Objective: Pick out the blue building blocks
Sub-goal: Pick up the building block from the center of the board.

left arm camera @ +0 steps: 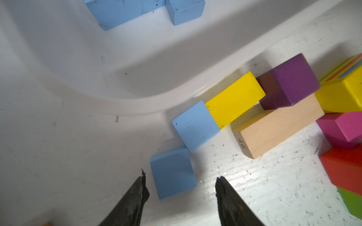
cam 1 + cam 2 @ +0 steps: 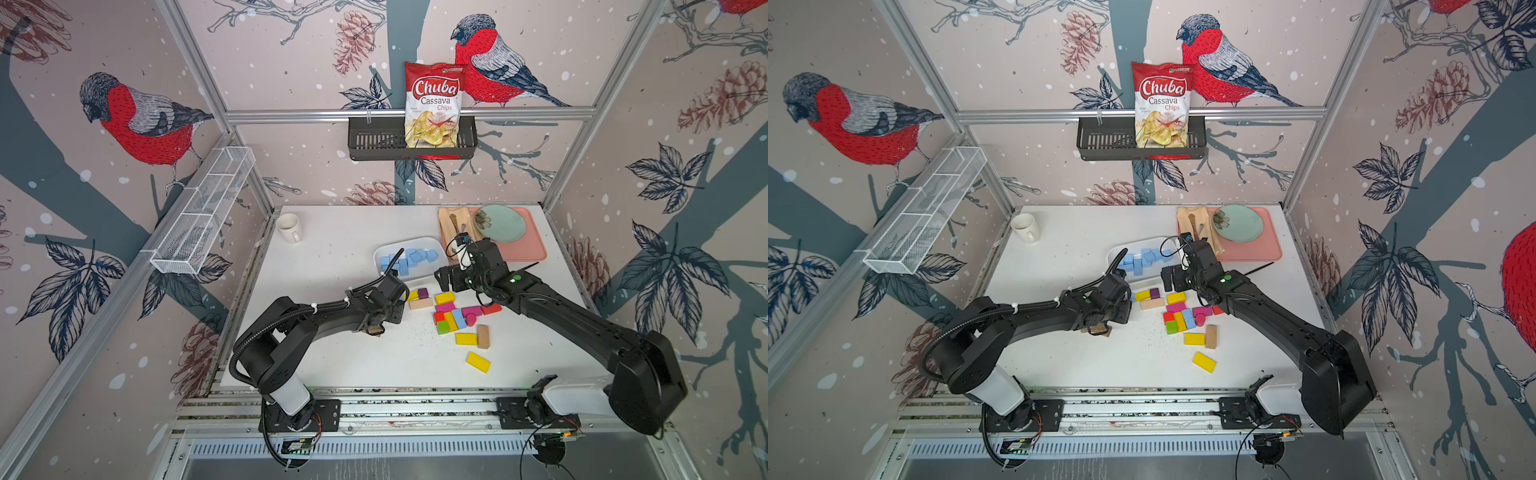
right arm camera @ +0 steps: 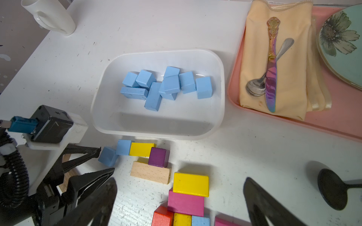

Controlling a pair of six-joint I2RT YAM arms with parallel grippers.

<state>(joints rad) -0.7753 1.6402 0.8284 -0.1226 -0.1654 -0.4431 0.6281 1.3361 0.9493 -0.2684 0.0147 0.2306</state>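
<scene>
White table (image 2: 332, 357), scuffed, dark specks mid. Far left: white mug (image 2: 289, 227). Far centre: white tub (image 3: 156, 125). Far right: pink tray (image 2: 536, 251), w/ black spoon (image 3: 331, 187) on the table just near of it. Mid: loose pile of coloured blocks (image 2: 444, 308), blue bar (image 2: 459, 319) in it. Two blue cubes (image 3: 123, 147) just near of tub, corners touching. Nearest: lone yellow block (image 2: 478, 361).

A white desk (image 2: 332, 357) holds a white tub (image 2: 415, 240) of blue building blocks (image 2: 411, 258). Nearer the viewer, mixed coloured blocks (image 2: 445, 308), with one blue bar (image 2: 459, 319) among them, lie between two black robot arms. A mug (image 2: 289, 227) stands at the far corner.
</scene>
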